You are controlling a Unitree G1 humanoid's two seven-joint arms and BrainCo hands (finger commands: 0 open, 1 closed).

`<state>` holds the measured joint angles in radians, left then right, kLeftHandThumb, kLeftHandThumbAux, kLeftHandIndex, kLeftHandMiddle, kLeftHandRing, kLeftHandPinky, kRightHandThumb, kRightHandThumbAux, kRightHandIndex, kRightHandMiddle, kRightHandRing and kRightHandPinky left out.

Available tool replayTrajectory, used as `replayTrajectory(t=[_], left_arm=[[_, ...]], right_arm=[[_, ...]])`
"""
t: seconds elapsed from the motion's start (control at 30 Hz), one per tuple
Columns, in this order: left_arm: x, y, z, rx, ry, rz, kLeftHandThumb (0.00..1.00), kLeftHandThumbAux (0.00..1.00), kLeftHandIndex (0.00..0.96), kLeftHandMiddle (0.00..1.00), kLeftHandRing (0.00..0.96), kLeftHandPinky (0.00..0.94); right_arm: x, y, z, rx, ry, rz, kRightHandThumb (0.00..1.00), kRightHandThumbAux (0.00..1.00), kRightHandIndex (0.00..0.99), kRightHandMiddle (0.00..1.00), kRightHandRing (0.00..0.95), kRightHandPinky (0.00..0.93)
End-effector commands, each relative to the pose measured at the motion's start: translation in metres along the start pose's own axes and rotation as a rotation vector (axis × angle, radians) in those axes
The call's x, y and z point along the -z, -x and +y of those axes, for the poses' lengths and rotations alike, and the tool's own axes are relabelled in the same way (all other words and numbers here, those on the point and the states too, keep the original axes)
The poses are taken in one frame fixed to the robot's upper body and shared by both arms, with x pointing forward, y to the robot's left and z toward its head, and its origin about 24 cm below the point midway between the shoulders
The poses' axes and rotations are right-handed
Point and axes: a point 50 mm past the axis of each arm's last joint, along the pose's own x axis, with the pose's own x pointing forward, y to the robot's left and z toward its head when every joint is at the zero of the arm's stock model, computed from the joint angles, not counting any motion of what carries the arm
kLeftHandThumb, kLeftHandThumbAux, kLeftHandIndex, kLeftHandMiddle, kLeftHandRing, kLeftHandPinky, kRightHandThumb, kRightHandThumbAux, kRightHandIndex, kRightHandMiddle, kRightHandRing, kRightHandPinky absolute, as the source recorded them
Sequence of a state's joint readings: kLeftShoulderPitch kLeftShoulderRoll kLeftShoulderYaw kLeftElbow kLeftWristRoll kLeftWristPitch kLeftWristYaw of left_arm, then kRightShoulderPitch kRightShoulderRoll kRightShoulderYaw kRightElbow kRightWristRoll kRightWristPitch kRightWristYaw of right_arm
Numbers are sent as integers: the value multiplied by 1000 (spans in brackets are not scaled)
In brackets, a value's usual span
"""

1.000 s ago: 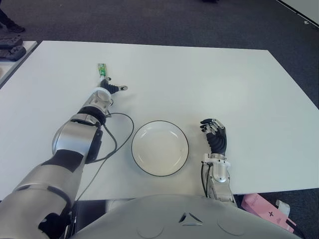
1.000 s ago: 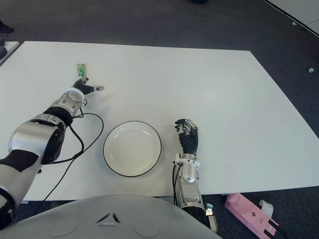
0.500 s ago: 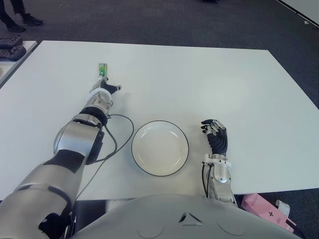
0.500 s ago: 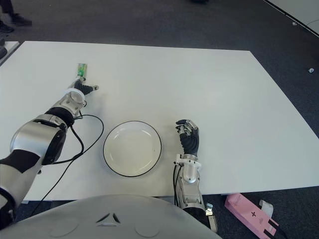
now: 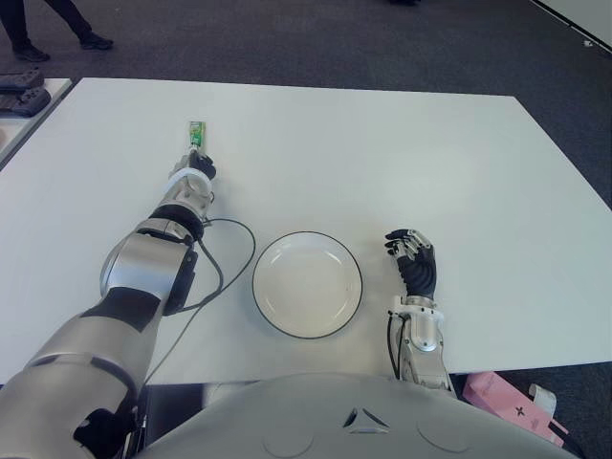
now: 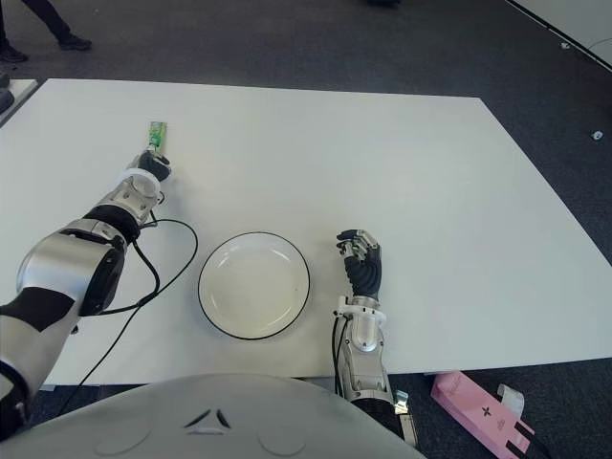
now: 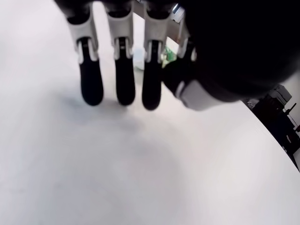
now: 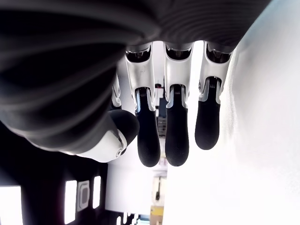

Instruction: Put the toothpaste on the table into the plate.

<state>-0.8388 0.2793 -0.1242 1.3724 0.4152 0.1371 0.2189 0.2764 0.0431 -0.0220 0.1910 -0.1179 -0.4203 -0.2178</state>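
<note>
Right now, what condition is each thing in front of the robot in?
toothpaste: lying flat on the table, far left, outside the plate, not yet grasped.
plate: upright near the front edge, nothing in it.
left hand: reached out right next to the toothpaste, fingers half curled and closing, holding nothing.
right hand: idle to the right of the plate, holding nothing.
table: white, mostly bare.

Head eyes look down; wrist cameras close.

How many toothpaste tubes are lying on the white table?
1. The small green toothpaste tube lies on the white table at the far left, just beyond the left robot hand, away from the round white plate with a dark rim.
</note>
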Motion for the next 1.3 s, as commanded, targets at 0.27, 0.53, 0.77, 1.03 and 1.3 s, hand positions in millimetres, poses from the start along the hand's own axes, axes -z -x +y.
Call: replayTrajectory(t=[0.27,0.53,0.77,1.03,1.3], left_arm=[[6,1,-3,11,57,35,729,690,427,367,395,398],[4,1,-1,-39,56,42,723,473,69,95,123,191],[-7,1,4,-84,68,90,615,292,4,6,8,13],[-7,3,6,-138,78,136,582,201,0,0,0,0],[-5,4,6,-178,117,169,572,149,0,0,0,0]], right_arm=[[12,7,-3,5,25,77,713,728,431,491,502,503],[12,8,-3,8,24,82,713,728,430,489,493,487],[12,9,-4,9,28,86,713,728,430,486,491,491],[11,10,-4,10,28,79,712,727,430,489,496,503],[10,11,-4,10,27,77,714,727,431,485,499,500]])
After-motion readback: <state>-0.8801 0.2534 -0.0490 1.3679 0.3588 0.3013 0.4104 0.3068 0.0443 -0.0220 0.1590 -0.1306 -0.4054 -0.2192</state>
